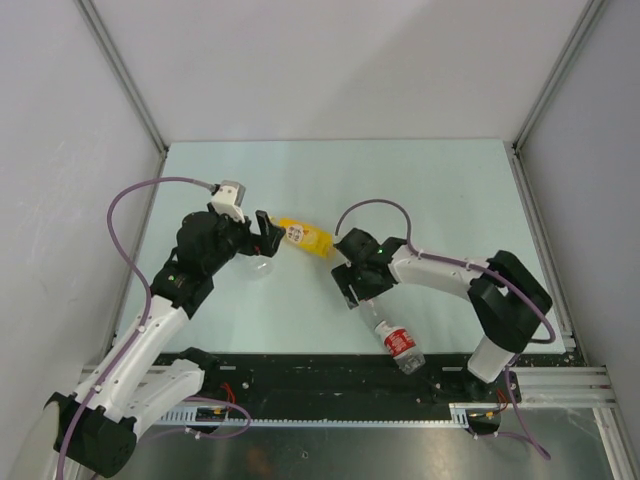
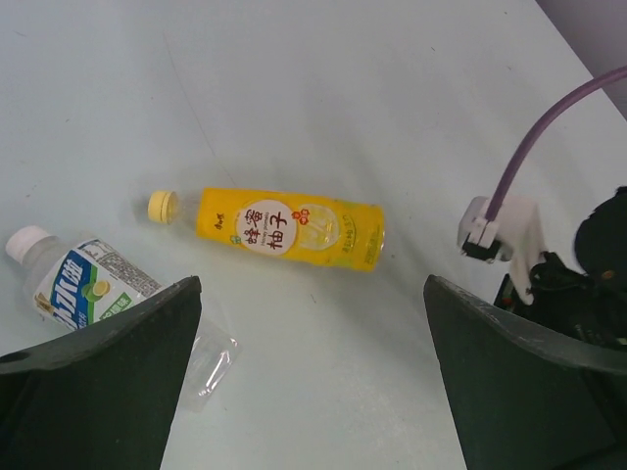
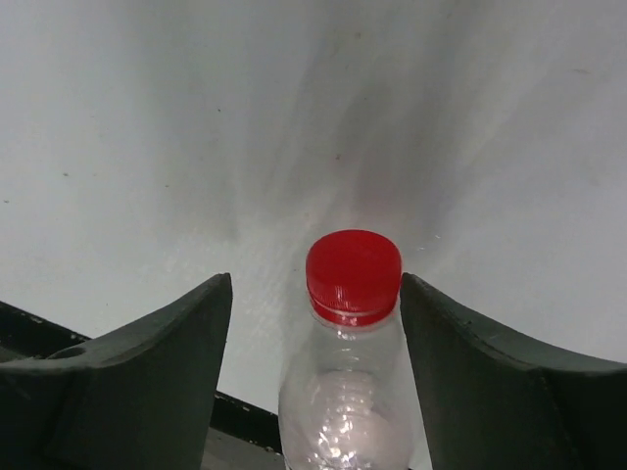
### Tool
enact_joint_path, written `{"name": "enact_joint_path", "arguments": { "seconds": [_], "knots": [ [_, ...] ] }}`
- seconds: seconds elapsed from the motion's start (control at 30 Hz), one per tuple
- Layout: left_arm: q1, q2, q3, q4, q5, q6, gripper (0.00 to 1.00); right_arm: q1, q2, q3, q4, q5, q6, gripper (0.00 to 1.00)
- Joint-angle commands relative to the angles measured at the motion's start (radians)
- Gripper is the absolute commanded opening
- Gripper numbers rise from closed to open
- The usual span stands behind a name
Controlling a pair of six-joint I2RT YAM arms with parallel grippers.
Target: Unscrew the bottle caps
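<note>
Pale table point(image 1: 420, 190); left gripper point(image 2: 312, 286) gaping, empty; right gripper point(image 3: 315, 281) open astride red cap point(image 3: 353, 274), clear bottle point(image 3: 343, 411) cut off.

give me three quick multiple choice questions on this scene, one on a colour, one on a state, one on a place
1. What colour is the yellow bottle's cap? A: red. B: blue. C: yellow.
2. How is the yellow bottle? A: lying on the table. B: upright. C: lifted.
3. Where is the red cap? A: on the yellow bottle. B: between the right pincer's fingers. C: loose on the table.
Answers: 1 C, it matches the body in the left wrist view. 2 A, it lies flat on its side, untouched. 3 B, the open fingers flank it in the right wrist view.
</note>
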Motion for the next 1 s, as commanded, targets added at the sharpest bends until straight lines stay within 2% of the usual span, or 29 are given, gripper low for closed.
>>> {"name": "enact_joint_path", "arguments": {
  "seconds": [0.0, 0.07, 0.13, 0.23, 0.33, 0.57, 0.77, 0.97],
  "knots": [
    [0.006, -0.009, 0.001, 0.005, 0.033, -0.003, 0.99, 0.013, 0.047, 0.023, -0.015, 0.008, 0.028, 0.67],
    [0.006, -0.009, 0.001, 0.005, 0.034, -0.002, 1.00, 0.013, 0.064, 0.024, -0.002, 0.010, 0.026, 0.56],
    [0.005, -0.011, 0.002, 0.003, 0.030, 0.002, 0.99, 0.011, 0.080, 0.025, 0.013, 0.011, 0.021, 0.51],
    [0.006, -0.023, 0.005, 0.001, 0.016, 0.015, 0.99, -0.003, 0.088, 0.026, 0.032, 0.001, 0.018, 0.30],
    [0.006, -0.044, 0.010, -0.004, 0.003, 0.028, 1.00, -0.042, 0.042, 0.037, 0.038, -0.042, 0.018, 0.18],
    [0.005, -0.064, 0.048, -0.006, 0.085, 0.008, 1.00, -0.251, -0.200, 0.069, 0.112, -0.250, 0.062, 0.09],
    [0.002, 0.001, 0.148, -0.002, 0.321, -0.098, 1.00, -0.430, -0.417, 0.069, 0.275, -0.406, 0.206, 0.04],
    [-0.079, 0.130, 0.235, 0.067, 0.531, -0.194, 1.00, -0.491, -0.528, 0.069, 0.446, -0.444, 0.352, 0.02]
  ]
}}
